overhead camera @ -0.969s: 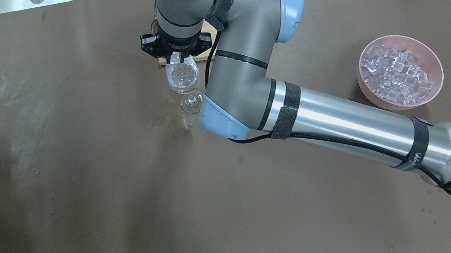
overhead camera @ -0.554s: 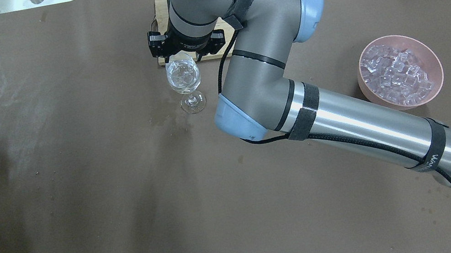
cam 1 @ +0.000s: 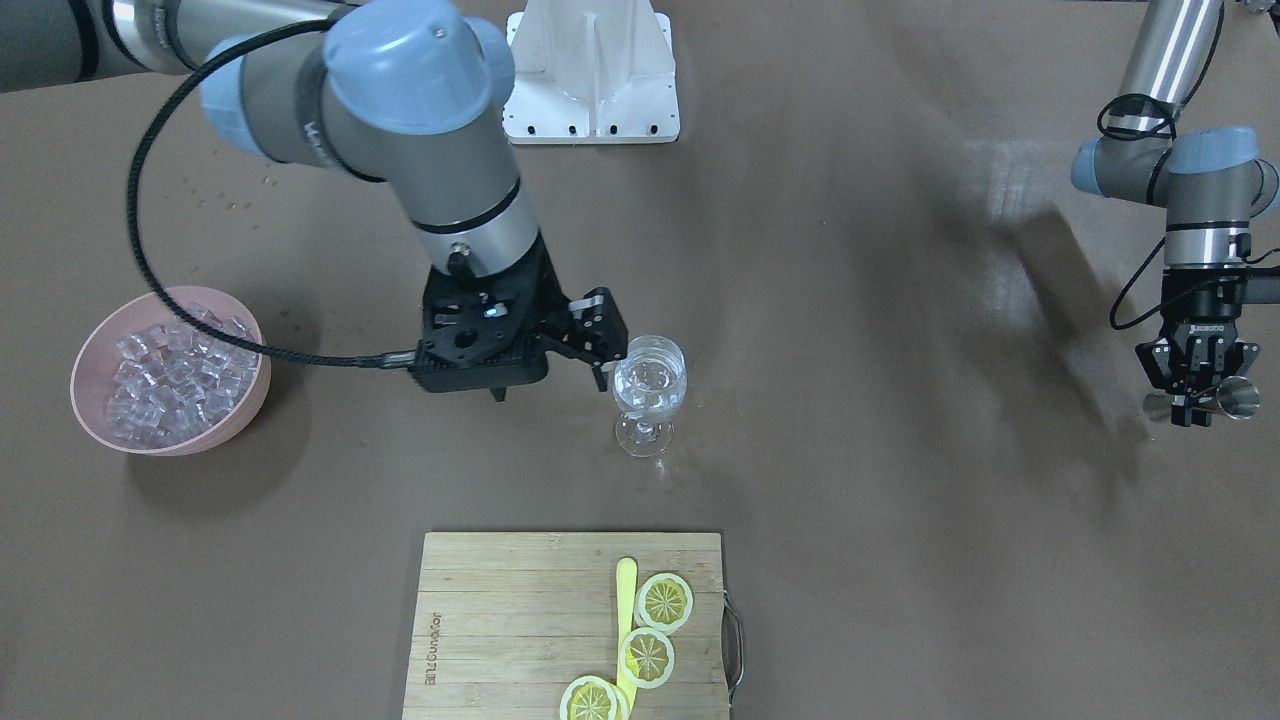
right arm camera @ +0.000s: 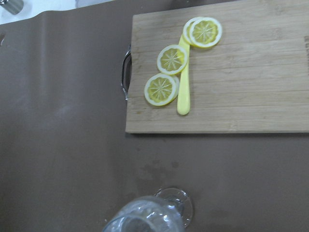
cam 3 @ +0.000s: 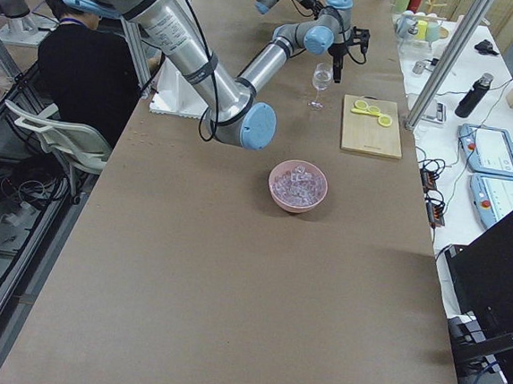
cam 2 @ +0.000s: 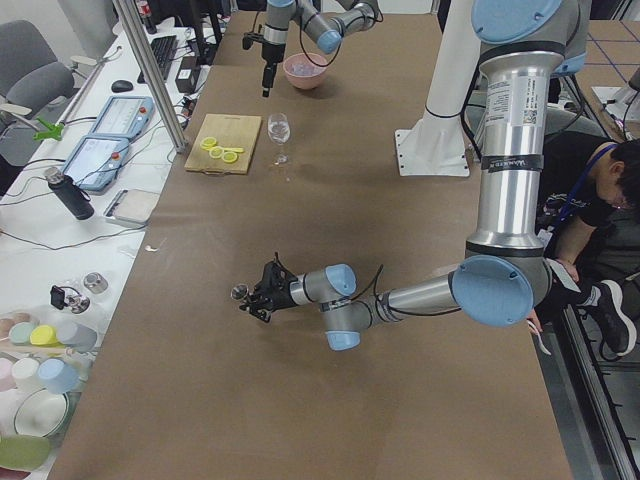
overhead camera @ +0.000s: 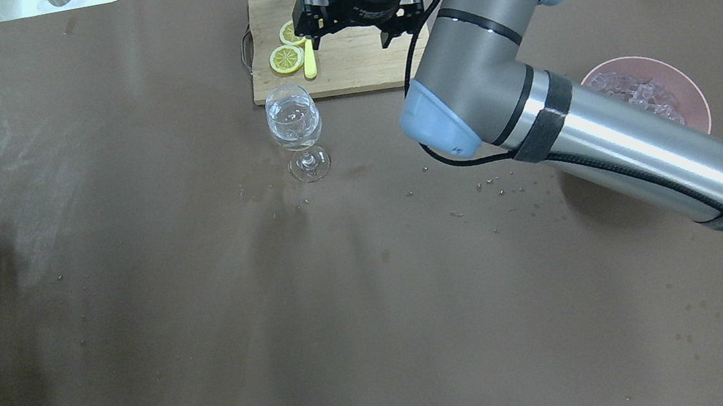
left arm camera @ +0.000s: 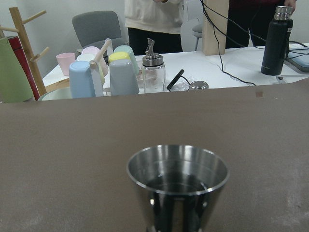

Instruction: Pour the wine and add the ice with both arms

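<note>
A clear stemmed wine glass (cam 1: 650,385) stands mid-table with ice cubes in its bowl; any wine among them is too clear to tell. It also shows in the overhead view (overhead camera: 294,122) and at the bottom of the right wrist view (right arm camera: 145,217). My right gripper (cam 1: 548,385) is open and empty, just beside the glass toward the ice bowl, over the cutting board's near edge in the overhead view (overhead camera: 347,30). My left gripper (cam 1: 1195,405) is far off at the table's left end, shut on a steel measuring cup (left arm camera: 177,183).
A pink bowl (cam 1: 170,440) of ice cubes sits at the robot's right, partly hidden by the right arm overhead (overhead camera: 695,92). A wooden cutting board (cam 1: 500,600) with lemon slices (right arm camera: 172,59) and a yellow tool (right arm camera: 183,92) lies beyond the glass. Cups and bottles stand on a side desk.
My right gripper has left its spot directly over the glass and moved sideways toward the ice bowl, uncovering the board and lemons. The left gripper has edged into the overhead view.
</note>
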`<state>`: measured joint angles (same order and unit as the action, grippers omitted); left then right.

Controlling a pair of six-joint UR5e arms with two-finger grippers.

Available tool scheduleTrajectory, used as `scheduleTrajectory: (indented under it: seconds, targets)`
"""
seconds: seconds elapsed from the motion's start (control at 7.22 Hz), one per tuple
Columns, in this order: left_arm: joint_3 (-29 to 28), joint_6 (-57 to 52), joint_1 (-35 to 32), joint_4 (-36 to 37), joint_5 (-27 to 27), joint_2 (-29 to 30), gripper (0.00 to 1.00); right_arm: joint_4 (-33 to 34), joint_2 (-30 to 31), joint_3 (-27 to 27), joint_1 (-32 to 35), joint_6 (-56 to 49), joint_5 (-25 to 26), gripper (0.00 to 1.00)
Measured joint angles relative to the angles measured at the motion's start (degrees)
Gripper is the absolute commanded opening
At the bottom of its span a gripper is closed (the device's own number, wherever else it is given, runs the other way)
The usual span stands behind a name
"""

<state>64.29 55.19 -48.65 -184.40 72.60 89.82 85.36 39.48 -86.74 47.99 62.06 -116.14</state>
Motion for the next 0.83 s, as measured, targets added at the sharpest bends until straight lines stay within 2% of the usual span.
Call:
scheduleTrajectory:
  seconds: [0.28,0.83]
  targets:
    - [-0.31,0.96,0.22,-0.42,-1.05,-0.05,0.15,0.1,5.76,-0.92,7.64,-8.62,-6.25,1.0]
    - [-1.64,1.48,1.77,-0.52,-4.71,0.29,0.15,0.14,17.28,-2.27,21.24,-23.44,-8.56,1.0]
